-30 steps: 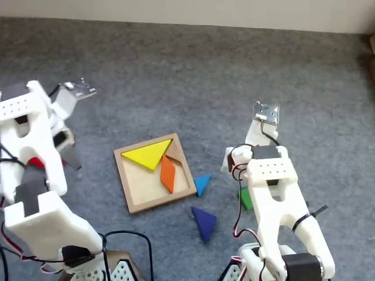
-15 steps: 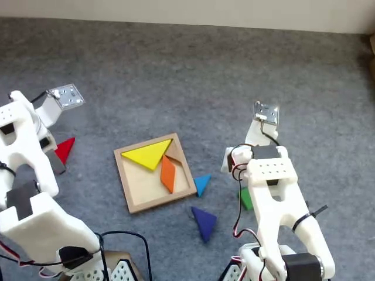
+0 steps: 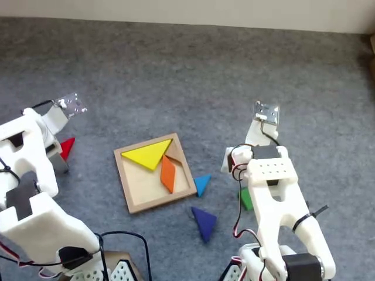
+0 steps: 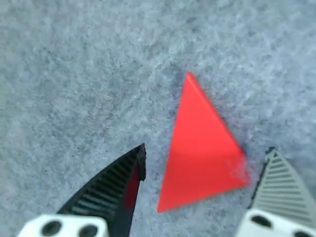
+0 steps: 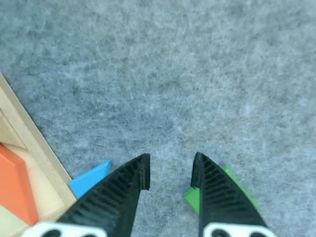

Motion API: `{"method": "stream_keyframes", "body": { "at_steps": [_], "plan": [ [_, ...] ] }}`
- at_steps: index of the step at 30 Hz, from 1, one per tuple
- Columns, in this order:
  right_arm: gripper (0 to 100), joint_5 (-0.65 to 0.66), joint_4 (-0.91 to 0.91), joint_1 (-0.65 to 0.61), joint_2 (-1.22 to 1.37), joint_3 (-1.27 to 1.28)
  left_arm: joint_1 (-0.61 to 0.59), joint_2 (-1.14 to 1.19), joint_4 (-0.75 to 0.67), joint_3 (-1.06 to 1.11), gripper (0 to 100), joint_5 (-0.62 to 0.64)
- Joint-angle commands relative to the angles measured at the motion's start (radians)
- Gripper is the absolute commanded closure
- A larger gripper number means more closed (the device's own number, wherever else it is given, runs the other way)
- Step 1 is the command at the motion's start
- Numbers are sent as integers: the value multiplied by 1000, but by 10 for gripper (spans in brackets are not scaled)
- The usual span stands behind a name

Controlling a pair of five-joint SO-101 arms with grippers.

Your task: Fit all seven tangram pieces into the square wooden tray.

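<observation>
The square wooden tray (image 3: 133,198) lies mid-table and holds a yellow triangle (image 3: 146,154) and an orange parallelogram (image 3: 168,174). Left of it, a red triangle (image 3: 68,145) lies on the carpet. My left gripper (image 4: 206,149) is open over the red triangle (image 4: 197,143), with one finger on each side of it. A light blue triangle (image 3: 202,184), a dark blue triangle (image 3: 204,222) and a green piece (image 3: 246,199) lie to the tray's right. My right gripper (image 5: 171,158) is open and empty above the carpet, between the light blue triangle (image 5: 89,178) and the green piece (image 5: 238,186).
Grey carpet covers the table, with open room behind the tray and between the arms. The right arm (image 3: 269,175) stands over the green piece. The tray's edge (image 5: 34,143) and the orange parallelogram (image 5: 15,182) appear in the right wrist view.
The left arm has swung and come down at the red triangle, which it covered a second ago. The right arm and the other pieces have not moved.
</observation>
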Motion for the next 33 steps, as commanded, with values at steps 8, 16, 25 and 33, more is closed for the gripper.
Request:
{"method": "stream_keyframes", "body": {
  "at_steps": [8, 16, 25, 33],
  "plan": [
    [850, -3, -16, 12, -39, -8, -58, -47, -54, 44, 649, -298],
    [850, -3, -16, 12, -42, -4, -62, 62, -60, 5, 649, -295],
    [850, -3, -16, 12, -45, -4, -64, 199, -55, -76, 649, -292],
    [850, -3, -16, 12, -48, -4, -62, 208, -54, -45, 665, -298]
  ]
}}
